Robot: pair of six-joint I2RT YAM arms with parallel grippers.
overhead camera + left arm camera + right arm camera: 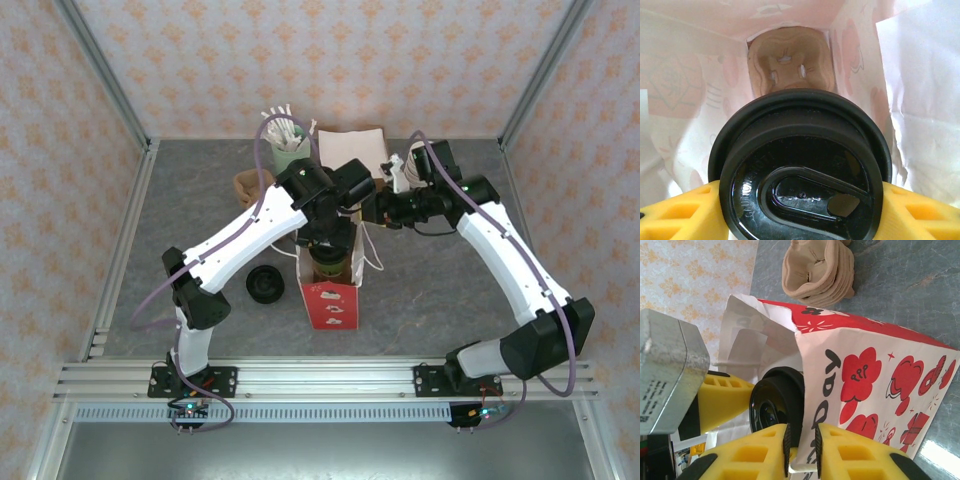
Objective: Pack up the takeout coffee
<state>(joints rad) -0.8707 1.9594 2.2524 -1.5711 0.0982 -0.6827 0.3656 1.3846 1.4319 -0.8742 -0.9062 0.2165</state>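
Left wrist view: one takeout coffee (800, 165), one paper bag (920, 100).

The coffee (328, 264) stands upright: dark olive-green paper under a round, glossy black lid (800, 170) with a raised teardrop sip tab. It is clamped at the lid between the yellow fingers (675, 215) of the left gripper (800, 215), inside the open bag (875, 380). The lid's rim lies just beside the right gripper (802, 452), which is still part open around the bag's edge.

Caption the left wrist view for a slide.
Left gripper holds the black-lidded takeout coffee inside a printed white paper bag, above the brown moulded-pulp carrier at its bottom.
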